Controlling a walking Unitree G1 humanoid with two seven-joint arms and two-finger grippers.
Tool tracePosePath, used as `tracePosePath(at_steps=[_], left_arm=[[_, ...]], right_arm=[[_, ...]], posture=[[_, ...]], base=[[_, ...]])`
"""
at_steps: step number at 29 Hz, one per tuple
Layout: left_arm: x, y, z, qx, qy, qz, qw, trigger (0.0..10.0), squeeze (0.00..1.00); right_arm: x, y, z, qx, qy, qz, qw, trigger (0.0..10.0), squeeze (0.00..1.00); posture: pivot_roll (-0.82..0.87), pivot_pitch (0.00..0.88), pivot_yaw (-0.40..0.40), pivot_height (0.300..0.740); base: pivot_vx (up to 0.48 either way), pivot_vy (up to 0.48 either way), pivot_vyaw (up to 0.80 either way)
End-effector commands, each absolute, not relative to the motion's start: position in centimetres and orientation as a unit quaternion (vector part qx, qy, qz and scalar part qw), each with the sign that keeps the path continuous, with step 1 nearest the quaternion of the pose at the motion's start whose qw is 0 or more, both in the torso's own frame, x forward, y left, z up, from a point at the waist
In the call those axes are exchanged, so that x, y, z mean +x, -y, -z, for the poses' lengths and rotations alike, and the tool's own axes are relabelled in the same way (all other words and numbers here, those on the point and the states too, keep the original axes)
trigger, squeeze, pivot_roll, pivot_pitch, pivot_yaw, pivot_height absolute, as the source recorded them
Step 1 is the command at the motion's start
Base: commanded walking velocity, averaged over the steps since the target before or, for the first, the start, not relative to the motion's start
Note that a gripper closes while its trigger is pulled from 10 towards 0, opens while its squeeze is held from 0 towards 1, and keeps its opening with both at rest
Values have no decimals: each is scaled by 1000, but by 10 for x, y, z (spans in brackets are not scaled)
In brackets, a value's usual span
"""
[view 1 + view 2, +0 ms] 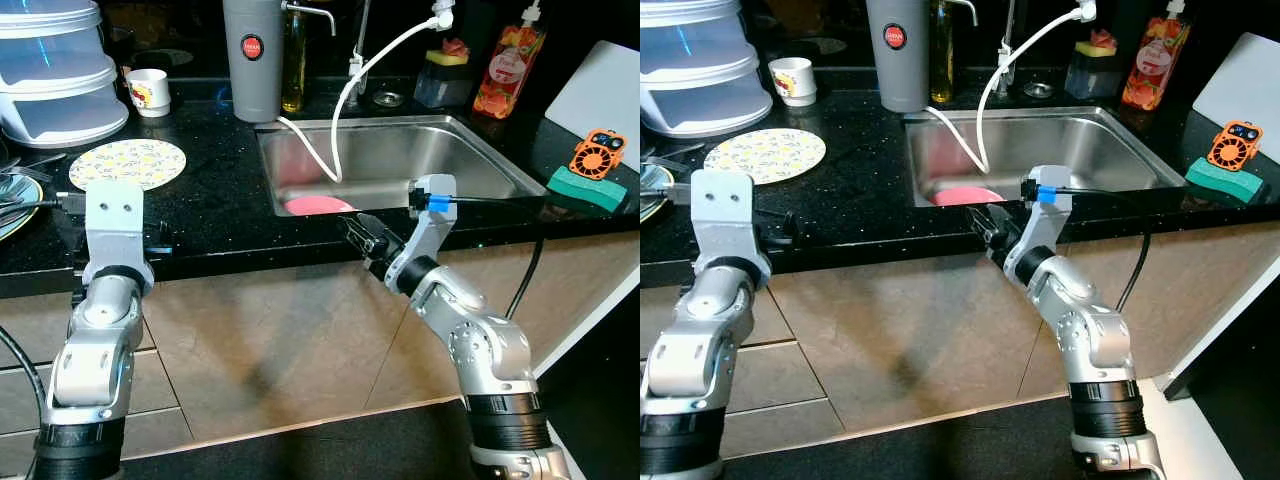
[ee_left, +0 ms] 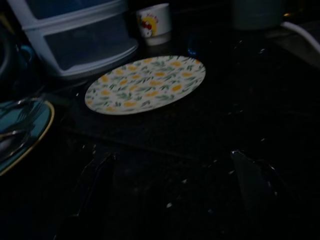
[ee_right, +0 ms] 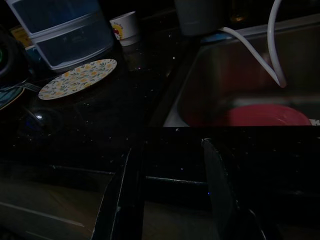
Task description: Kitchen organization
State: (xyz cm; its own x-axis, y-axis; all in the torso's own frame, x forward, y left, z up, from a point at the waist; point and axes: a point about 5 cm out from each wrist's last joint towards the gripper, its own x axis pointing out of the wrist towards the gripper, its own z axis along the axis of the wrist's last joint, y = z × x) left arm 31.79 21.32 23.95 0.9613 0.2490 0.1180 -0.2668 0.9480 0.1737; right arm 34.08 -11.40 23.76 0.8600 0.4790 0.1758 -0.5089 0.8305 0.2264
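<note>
Black speckled stone counter point(image 1: 215, 205), stainless steel sink point(image 1: 470, 150) sunk into it on the robot's right.

Round flat plate with yellow-and-green floral print point(image 1: 128, 163) lies on the counter left of the sink, about midway back. Behind it a stack of white-and-translucent plastic containers point(image 1: 55, 75); just right of those a small white cup with a red-and-yellow print point(image 1: 150, 92). A teal plate with cutlery on it point(image 2: 22, 127) sits at the far left of the counter.

Left gripper point(image 2: 170, 192) held at the counter's front edge, fingers spread wide, nothing between them. The floral plate lies ahead of it on the counter, apart from the fingertips, not touched.

Right gripper point(image 3: 170, 185) is at the counter edge in front of the sink, pointing forward and to the left; fingers parted, holding nothing. A round pink dish point(image 1: 318, 205) lies on the sink floor, just behind and above this gripper, apart from it.

White hose point(image 1: 345, 100) droops from the tap into the sink. Grey cylindrical canister with a red button point(image 1: 252, 60) stands behind the sink's left corner. Green sponge point(image 1: 585, 187) on the counter at right.
</note>
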Motion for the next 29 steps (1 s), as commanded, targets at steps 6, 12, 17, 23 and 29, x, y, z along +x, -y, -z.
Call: tracePosePath(at_steps=[6,12,17,23,29], left_arm=[[315,-213,-244,120,54,-131,983,10000,0],[315,-210,-244,117,53,-129,983,10000,0],[314,-207,-243,112,53,-120,985,10000,0],[314,-203,-244,102,54,-109,987,10000,0],[314,-201,-244,99,55,-105,988,10000,0]], right_arm=[[338,112,-234,132,51,-265,954,10000,0],[338,109,-235,135,51,-267,953,10000,0],[337,107,-234,136,50,-269,952,10000,0],[336,107,-233,137,48,-268,952,10000,0],[336,106,-232,138,46,-270,952,10000,0]], posture=[[13,106,-17,740],[12,105,-17,740],[11,102,-14,740],[11,100,-13,740],[12,101,-16,740]], base=[[0,0,0],[0,0,0],[52,0,0],[315,0,0],[376,0,0]])
